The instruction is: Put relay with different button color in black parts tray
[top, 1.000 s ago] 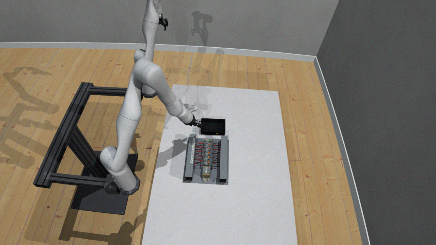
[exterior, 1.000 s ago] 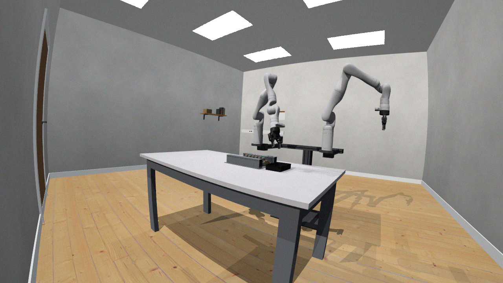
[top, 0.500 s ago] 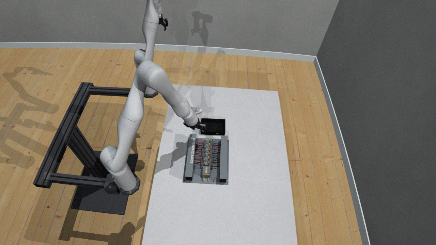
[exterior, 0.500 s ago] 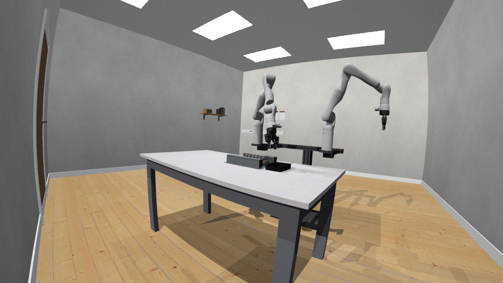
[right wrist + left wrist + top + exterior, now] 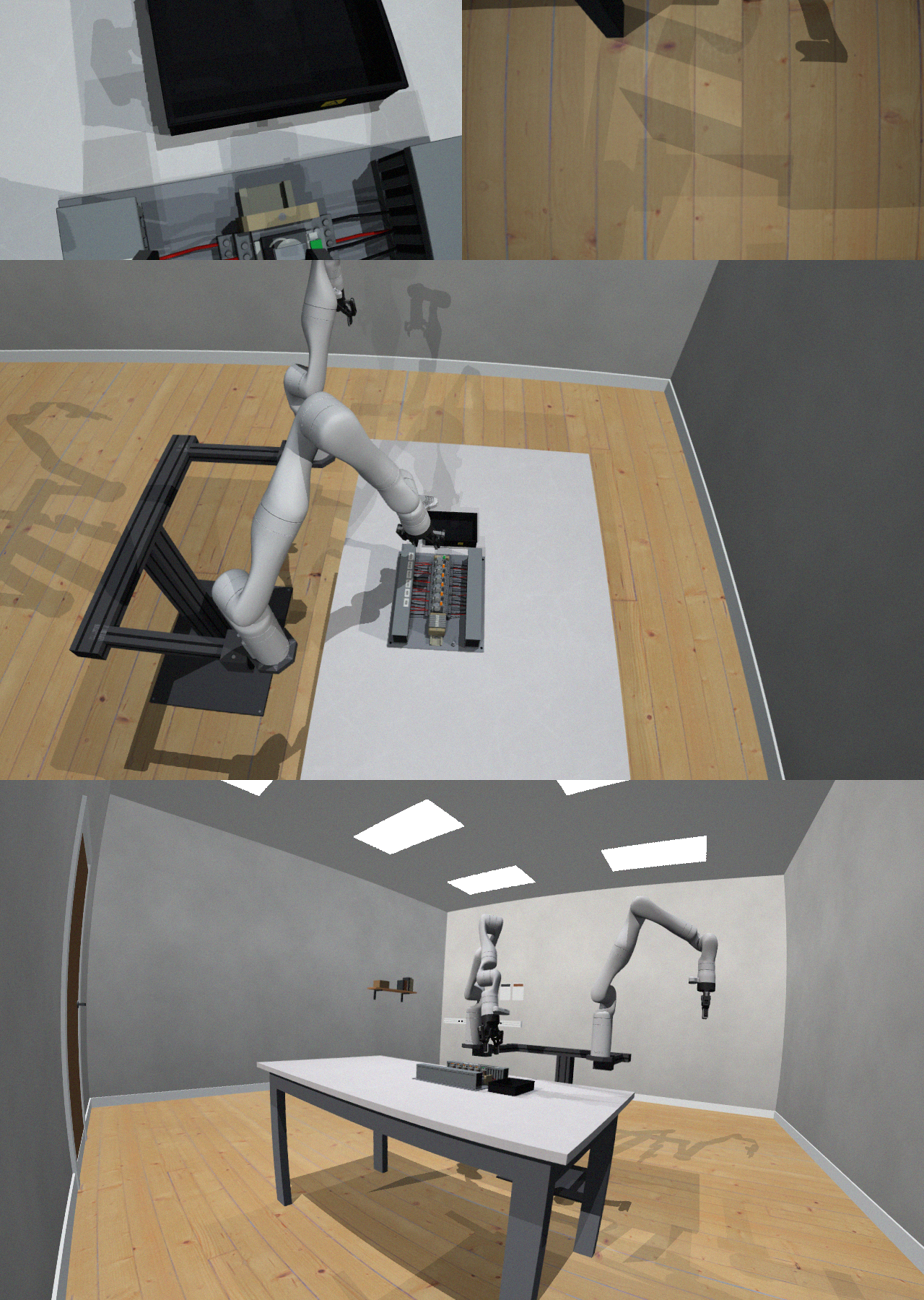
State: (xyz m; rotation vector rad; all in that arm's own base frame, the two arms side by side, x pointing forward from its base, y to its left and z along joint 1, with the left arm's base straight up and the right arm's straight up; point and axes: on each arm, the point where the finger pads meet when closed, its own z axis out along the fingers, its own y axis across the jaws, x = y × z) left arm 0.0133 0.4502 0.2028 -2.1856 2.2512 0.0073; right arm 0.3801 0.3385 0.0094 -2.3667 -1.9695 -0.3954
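The grey relay panel (image 5: 457,640) (image 5: 188,206) lies flat on the table. The relay with the green button (image 5: 445,557) (image 5: 315,244) sits at the row's end nearest the tray, partly cut off in the right wrist view. The others show orange buttons (image 5: 442,583); I see none clearly raised, but they are small. The black parts tray (image 5: 476,526) (image 5: 510,1090) (image 5: 249,118) stands beside that end, and nothing shows in it. My right gripper (image 5: 424,543) (image 5: 492,1051) (image 5: 232,257) is partly open and empty, above the panel's tray end. My left gripper (image 5: 351,319) (image 5: 704,1016) is open and empty, far from the table.
Grey wire ducts (image 5: 400,622) (image 5: 474,602) (image 5: 97,227) run along both long sides of the relay row. Red and black wires (image 5: 420,591) (image 5: 193,250) reach the sockets. A beige end block (image 5: 281,217) stands beside the green-button relay. The white table (image 5: 535,648) (image 5: 362,1090) extends around the panel.
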